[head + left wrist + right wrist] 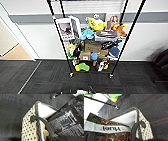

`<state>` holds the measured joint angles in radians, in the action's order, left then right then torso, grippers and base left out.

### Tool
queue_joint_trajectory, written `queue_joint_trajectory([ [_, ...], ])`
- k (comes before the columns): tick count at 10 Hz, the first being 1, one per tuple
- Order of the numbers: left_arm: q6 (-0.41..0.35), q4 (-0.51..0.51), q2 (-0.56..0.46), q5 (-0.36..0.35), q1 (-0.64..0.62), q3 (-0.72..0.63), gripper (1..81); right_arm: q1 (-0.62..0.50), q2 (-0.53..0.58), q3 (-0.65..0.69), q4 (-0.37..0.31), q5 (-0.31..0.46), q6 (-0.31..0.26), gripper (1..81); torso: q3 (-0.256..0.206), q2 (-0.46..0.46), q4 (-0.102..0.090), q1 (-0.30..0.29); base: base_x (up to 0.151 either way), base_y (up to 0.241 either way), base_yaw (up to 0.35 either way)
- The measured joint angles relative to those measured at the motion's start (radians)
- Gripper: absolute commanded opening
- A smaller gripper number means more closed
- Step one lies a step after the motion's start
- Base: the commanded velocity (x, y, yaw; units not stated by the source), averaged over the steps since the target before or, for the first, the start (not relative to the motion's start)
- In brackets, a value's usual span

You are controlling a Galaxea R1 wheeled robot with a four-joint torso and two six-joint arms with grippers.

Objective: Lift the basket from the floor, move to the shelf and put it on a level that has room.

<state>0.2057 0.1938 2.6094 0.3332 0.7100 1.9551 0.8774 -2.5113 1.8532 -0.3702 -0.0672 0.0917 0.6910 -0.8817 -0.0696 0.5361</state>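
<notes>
The shelf, a black wire rack on casters, stands straight ahead against the white wall. Its tiers are packed with toys and boxes, and its posts run past the picture's top edge. The basket hangs above the dark carpet floor. It has a cream-and-black weave, a dark rim and a white liner. My left gripper is shut on one loop handle. At the other end of the basket, my right gripper is shut on the other loop handle. A strip of the basket shows at the head view's lower edge.
A dark Huel packet lies inside the basket. A doorway onto tan wooden flooring opens at the left. A dark chair stands at the right. Carpet lies open between me and the rack's casters.
</notes>
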Motion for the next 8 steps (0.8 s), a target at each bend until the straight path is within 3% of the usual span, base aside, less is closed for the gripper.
queue_joint_trajectory([
  [8, 0.000, 0.005, -0.042, -0.007, -0.003, -0.073, 1.0, -0.002, 0.033, -0.080, 0.000, -0.019, 0.019, 1.0, -0.146, 0.272, 0.000, -0.178, 0.000, 0.000, 0.000],
])
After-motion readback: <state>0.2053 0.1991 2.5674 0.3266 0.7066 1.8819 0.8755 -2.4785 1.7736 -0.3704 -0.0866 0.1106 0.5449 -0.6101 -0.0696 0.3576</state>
